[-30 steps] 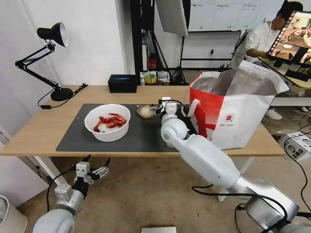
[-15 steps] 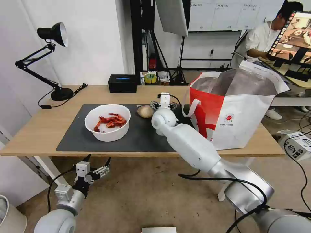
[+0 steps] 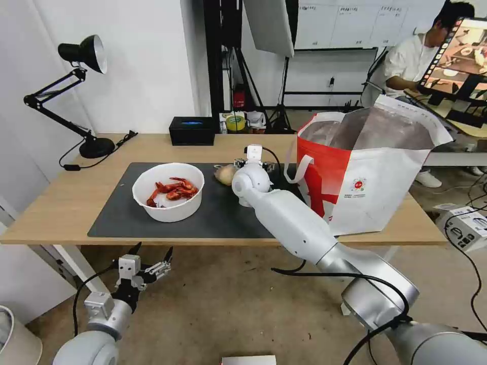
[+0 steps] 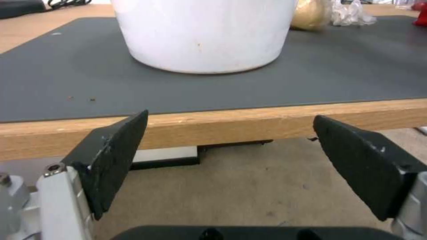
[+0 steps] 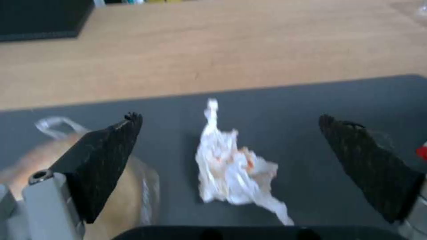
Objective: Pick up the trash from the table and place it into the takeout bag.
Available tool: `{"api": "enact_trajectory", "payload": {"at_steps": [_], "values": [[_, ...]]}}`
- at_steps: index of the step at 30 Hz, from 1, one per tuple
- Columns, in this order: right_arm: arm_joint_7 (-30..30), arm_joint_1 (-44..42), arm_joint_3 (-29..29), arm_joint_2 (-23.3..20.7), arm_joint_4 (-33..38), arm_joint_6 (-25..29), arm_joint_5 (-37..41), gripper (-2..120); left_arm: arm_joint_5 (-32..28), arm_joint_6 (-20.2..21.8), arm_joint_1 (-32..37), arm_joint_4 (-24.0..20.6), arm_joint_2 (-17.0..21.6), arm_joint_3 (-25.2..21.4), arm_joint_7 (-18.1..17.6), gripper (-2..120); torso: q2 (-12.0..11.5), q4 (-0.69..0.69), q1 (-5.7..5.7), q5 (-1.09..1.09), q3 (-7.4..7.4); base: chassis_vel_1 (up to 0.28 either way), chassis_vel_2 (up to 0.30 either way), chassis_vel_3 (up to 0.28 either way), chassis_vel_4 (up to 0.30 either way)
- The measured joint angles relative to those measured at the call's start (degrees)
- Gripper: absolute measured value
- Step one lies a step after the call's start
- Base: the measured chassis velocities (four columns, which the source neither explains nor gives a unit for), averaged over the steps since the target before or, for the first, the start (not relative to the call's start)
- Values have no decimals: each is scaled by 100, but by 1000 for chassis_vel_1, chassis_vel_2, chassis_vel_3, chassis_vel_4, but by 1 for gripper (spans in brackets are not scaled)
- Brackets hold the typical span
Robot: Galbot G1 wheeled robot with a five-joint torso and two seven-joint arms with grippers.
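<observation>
Right gripper poised over the crumpled tissue, jaws wide.
Centre your jaws on the tissue, which lies on the grey mat just beside the wrapped lump, clear of that lump; left gripper waits wide below the worktop.

Even, bright indoor light is filling the room; shadows are lying soft; the head view is bowing at its edges; the right wrist view is blurring.
</observation>
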Motion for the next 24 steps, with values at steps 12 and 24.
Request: {"api": "enact_trajectory", "payload": {"at_steps": [12, 24], "values": [[125, -228, 63, -100, 65, -149, 7, 100, 13, -5, 10, 12, 24, 12, 5, 100, 0, 0, 0, 0, 0, 0, 0, 0, 0], [-289, -198, 50, -203, 5, -290, 88, 100, 138, -57, 54, 23, -10, 87, 11, 100, 0, 0, 0, 1, 0, 0, 0, 0, 0]]}}
